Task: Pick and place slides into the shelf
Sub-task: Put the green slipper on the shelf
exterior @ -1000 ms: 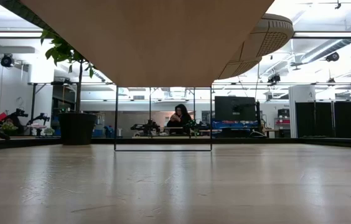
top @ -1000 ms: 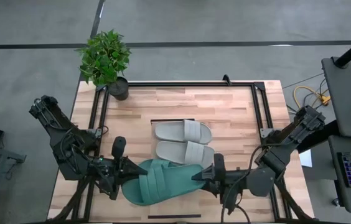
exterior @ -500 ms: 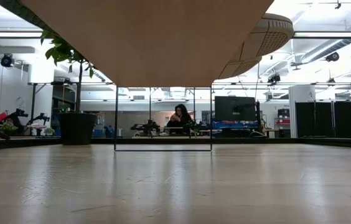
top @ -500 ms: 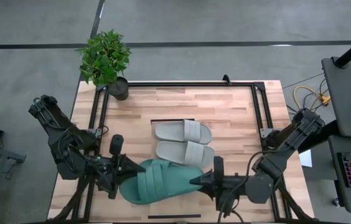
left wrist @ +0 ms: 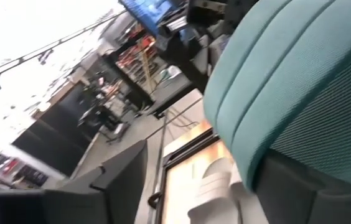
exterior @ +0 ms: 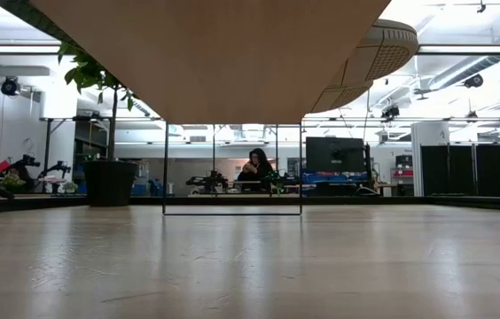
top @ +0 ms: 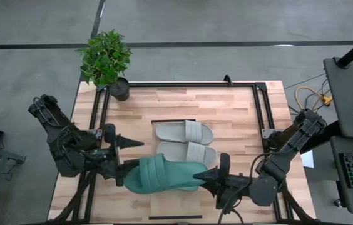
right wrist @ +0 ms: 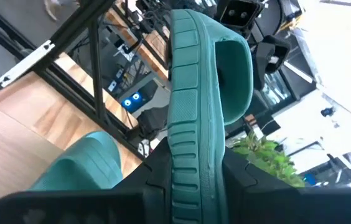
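Since a second ago, the left gripper has let go of the teal slide and pulled away toward the grey pair; its jaws now stand spread. At the slide's other end, the right gripper pinches the teal slide, held on edge in its wrist view. A second teal slide lies below it. Two light grey slides sit side by side on the shelf at mid-surface. A potted plant stands at the far left corner.
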`<state>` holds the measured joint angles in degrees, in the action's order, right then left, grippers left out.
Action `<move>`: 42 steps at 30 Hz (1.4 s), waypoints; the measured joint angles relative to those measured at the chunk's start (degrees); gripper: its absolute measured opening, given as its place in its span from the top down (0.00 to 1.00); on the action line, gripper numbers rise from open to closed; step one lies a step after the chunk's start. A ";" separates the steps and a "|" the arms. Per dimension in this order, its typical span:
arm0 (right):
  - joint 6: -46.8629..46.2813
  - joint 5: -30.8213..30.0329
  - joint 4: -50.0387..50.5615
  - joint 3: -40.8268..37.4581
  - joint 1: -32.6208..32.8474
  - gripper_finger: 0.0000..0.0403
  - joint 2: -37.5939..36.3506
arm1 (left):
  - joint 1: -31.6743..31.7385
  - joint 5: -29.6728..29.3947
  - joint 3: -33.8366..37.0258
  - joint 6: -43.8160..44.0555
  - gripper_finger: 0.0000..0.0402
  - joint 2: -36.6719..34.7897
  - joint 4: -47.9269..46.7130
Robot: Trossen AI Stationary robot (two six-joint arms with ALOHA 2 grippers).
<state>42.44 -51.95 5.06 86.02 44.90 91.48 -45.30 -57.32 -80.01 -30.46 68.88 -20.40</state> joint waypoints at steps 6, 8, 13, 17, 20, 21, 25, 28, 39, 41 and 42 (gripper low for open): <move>-4.71 -1.46 0.31 0.04 2.16 0.85 0.97 | -0.09 -1.88 0.00 -0.16 0.35 -0.73 0.03; -4.90 -3.40 0.35 0.07 2.85 0.85 1.61 | -0.09 -1.98 -0.04 -0.35 0.35 -0.78 -0.03; -6.25 -5.33 0.16 0.07 3.37 0.85 2.41 | -0.07 -2.85 -0.22 -3.08 0.35 -1.05 -0.11; -8.59 -5.65 0.83 0.01 3.50 0.85 2.43 | -0.09 -5.48 -0.33 -4.83 0.35 -1.04 -0.09; -9.18 -4.97 1.37 -0.17 4.29 0.85 2.74 | -0.09 -9.08 -0.59 -6.19 0.35 -1.86 0.79; -9.34 -4.67 1.29 -0.17 4.55 0.85 2.75 | -0.09 -10.59 -0.52 -6.75 0.35 -2.14 0.63; -9.53 -5.48 0.70 -0.17 5.35 0.85 2.64 | -0.09 -16.47 -0.33 -6.92 0.35 -2.74 -0.08; -12.32 -5.53 0.70 -0.17 5.58 0.85 2.64 | -0.29 -21.77 -0.33 -6.95 0.35 -3.77 0.07; -26.48 -4.40 1.22 -0.44 6.47 0.85 6.99 | -1.03 -30.66 -0.02 -5.96 0.35 -4.10 -0.04; -29.04 -4.22 1.57 -0.46 6.47 0.85 8.34 | -1.03 -30.66 0.13 -5.97 0.35 -4.10 -0.06; -30.22 -4.07 2.00 -0.44 6.48 0.85 8.96 | -1.05 -30.66 0.17 -5.96 0.35 -4.12 -0.03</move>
<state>12.22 -56.01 7.06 85.58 51.38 100.44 -46.35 -87.98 -79.83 -36.42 64.75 -20.43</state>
